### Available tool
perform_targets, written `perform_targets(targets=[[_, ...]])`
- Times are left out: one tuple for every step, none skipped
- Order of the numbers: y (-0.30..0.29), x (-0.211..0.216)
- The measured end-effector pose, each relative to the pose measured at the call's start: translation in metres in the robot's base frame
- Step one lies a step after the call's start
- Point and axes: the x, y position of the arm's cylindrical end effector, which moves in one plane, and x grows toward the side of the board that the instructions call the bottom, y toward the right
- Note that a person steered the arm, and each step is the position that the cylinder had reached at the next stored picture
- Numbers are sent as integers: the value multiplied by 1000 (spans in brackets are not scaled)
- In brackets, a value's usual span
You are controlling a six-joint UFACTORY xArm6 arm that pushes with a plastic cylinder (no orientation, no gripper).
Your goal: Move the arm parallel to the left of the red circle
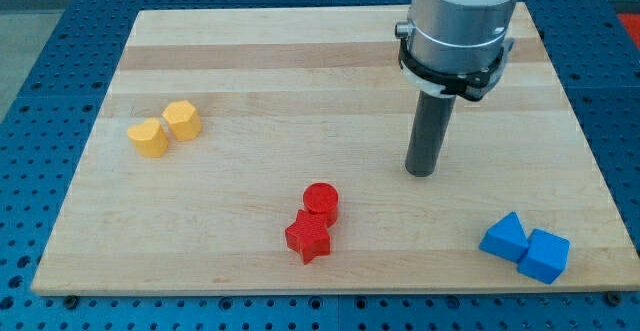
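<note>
The red circle point(321, 202) is a short red cylinder on the wooden board point(300, 71), low in the middle of the view. A red star block point(308, 237) touches it just below and to the left. My tip point(421, 172) rests on the board to the right of the red circle and slightly above it, well apart from it. The rod rises into the grey arm body at the view's top.
A yellow heart block point(149, 138) and a yellow hexagon block point(182, 120) sit together at the left. Two blue blocks point(503, 237) point(545, 256) touch each other near the bottom right corner. A blue perforated table surrounds the board.
</note>
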Motion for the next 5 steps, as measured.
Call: perform_targets(targets=[[-30,-11],[-115,-37],[-181,-53],[-189,-53],[-217,8]])
